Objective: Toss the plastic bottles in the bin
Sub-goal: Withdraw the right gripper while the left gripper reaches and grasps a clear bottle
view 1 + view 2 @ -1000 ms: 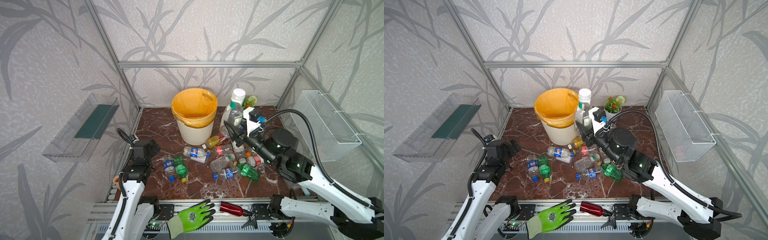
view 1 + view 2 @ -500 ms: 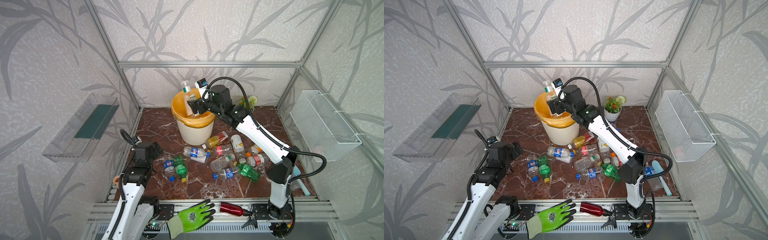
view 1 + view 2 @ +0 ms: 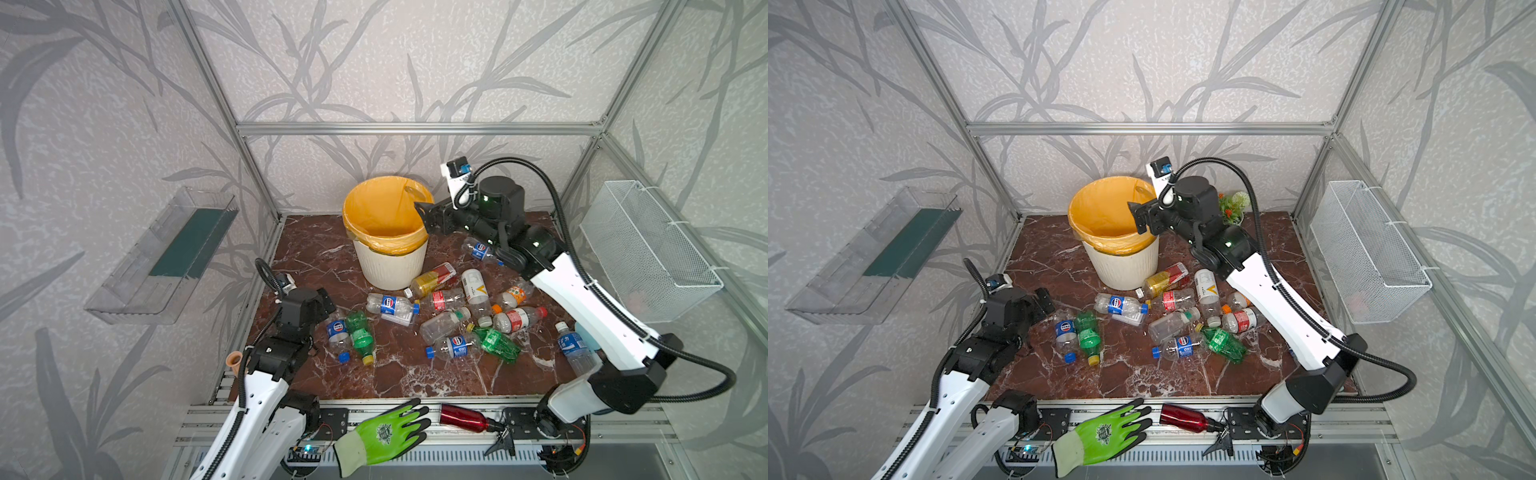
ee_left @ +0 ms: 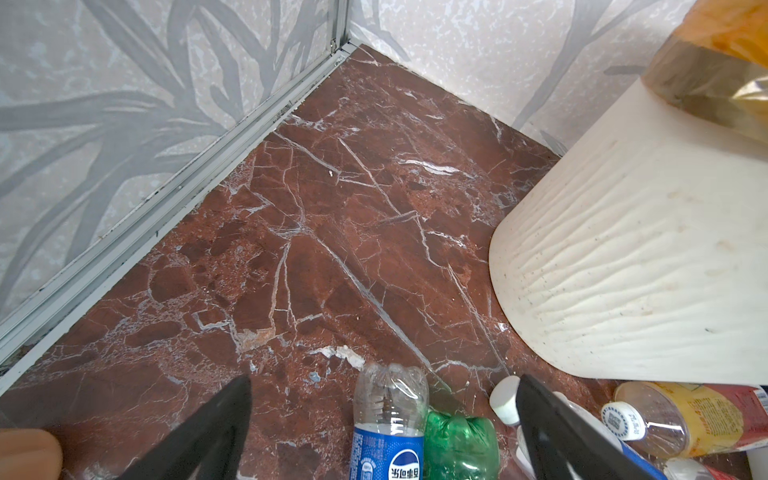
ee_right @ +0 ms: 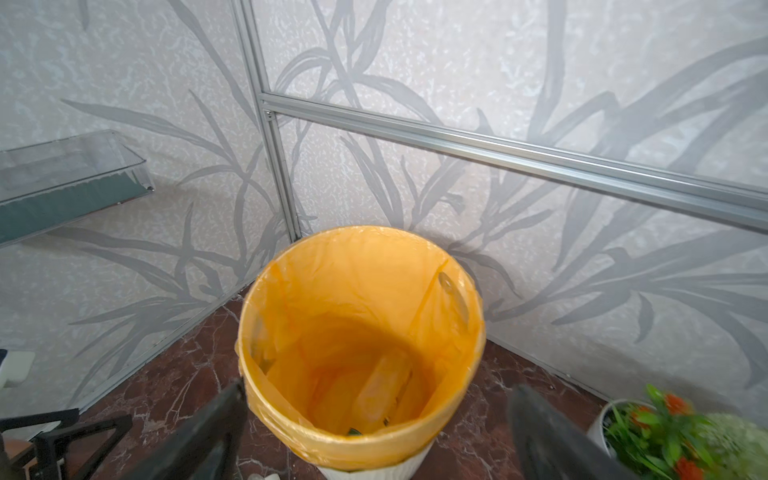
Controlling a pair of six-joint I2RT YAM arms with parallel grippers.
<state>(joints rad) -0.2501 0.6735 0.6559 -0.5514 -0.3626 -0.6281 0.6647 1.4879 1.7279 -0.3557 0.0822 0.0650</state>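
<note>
1. Looking at both top views, the right fingers (image 3: pixel 428 210) hang wide apart and empty over the rim of the round cream-white ribbed plastic bin (image 3: pixel 390 270) with its yellow-orange liner. Pulling away low could, I judge, clip that rim and tip the bin. The small see-through plastic bottles (image 3: pixel 444 322) lie scattered on the red marble table (image 3: pixel 316 249) in front of the bin, several touching, so a grab at one may roll its neighbours away. A shiny red metal bottle (image 3: pixel 461 417) lies on the front rail and could be taken by mistake.
2. In the left wrist view, the left fingers (image 4: pixel 216 424) stand wide open and hold nothing. A blue-labelled clear bottle (image 4: pixel 388 428) and a crumpled green bottle (image 4: pixel 461 444) lie side by side well below them, so closing here would grip only air.
3. In the right wrist view, the open right fingers (image 5: pixel 208 428) frame the bin's mouth, where what looks like one bottle (image 5: pixel 384 384) lies inside. A small white flower pot (image 5: pixel 602 419) stands near, and a wide retreat might knock it.
</note>
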